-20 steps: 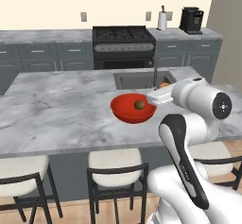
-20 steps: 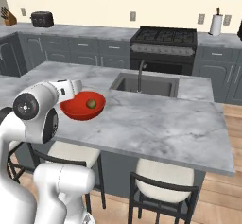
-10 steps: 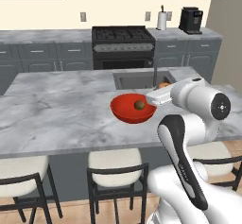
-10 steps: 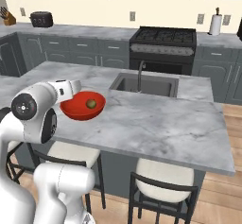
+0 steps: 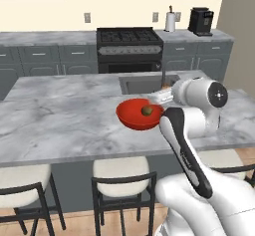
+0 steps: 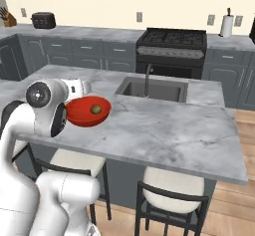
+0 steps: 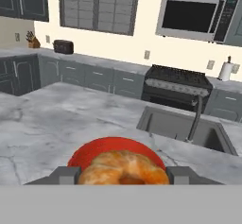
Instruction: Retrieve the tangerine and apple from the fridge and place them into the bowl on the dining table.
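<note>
One fruit already lies in the bowl [image 5: 138,114]: the apple [image 5: 147,111], dark and round, sits on the right side of the red dish in the left base view, and the dish stands on the marble dining counter [image 5: 64,120], just in front of the inset sink [image 6: 152,88]. The other fruit, the tangerine [image 7: 122,169], is bright orange with a mottled, dimpled skin and sits between the two dark fingertips of the hand [image 7: 122,176] in the hand view, with the red rim of the dish showing directly behind and under it. By my reading the hand is clasped on the tangerine at a fairly wide spread, the fingertips pressing its two opposite sides; in the left base view the hand [image 5: 162,96] reaches over the right edge of the dish, though the fruit itself is hard to make out there. Such a fruit is likely light, with a soft yielding peel and a round shape that rolls readily, so a hold across its widest middle with gentle pressure suits it. Let go from a height, it could bounce off the hard glossy dish or knock the apple, so a low release over the open left half of the dish seems wise.
</note>
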Motion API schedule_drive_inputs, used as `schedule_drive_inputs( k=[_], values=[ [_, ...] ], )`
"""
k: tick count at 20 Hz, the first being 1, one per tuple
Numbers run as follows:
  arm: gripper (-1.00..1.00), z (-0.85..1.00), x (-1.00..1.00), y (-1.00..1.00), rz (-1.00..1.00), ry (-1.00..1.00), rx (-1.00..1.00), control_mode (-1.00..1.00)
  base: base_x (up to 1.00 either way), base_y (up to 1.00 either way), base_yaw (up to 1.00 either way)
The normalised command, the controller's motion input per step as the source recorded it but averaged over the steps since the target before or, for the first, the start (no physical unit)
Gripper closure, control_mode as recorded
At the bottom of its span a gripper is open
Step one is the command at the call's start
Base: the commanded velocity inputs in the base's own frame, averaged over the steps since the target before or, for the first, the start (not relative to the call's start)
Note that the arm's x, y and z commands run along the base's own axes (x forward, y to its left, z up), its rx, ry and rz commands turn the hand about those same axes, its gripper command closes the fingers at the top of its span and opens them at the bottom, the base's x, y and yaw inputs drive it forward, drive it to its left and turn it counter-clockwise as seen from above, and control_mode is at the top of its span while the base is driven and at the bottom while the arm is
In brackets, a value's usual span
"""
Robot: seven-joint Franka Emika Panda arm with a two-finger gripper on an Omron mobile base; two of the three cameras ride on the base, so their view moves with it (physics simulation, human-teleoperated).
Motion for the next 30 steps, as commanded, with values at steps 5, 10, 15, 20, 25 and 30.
schedule_drive_inputs(
  k=[5,10,15,20,25,30],
  values=[
    [1.0,-0.1,0.96,0.0,0.02,0.5,0.0,-1.0,0.0,0.0,0.0],
    [1.0,-0.51,0.97,0.03,0.02,0.33,-0.03,-1.0,0.0,0.0,0.0],
    [1.0,-0.87,1.0,0.13,0.01,0.05,-0.05,-1.0,0.0,0.0,0.0],
    [1.0,-0.71,0.81,0.14,0.0,0.05,-0.04,-1.0,0.0,0.0,0.0],
    [1.0,-0.5,0.02,0.06,0.0,0.02,-0.03,-1.0,0.0,0.0,0.0],
    [1.0,-0.18,-0.3,0.0,0.0,0.01,0.0,-1.0,0.0,0.0,0.0]
  ],
)
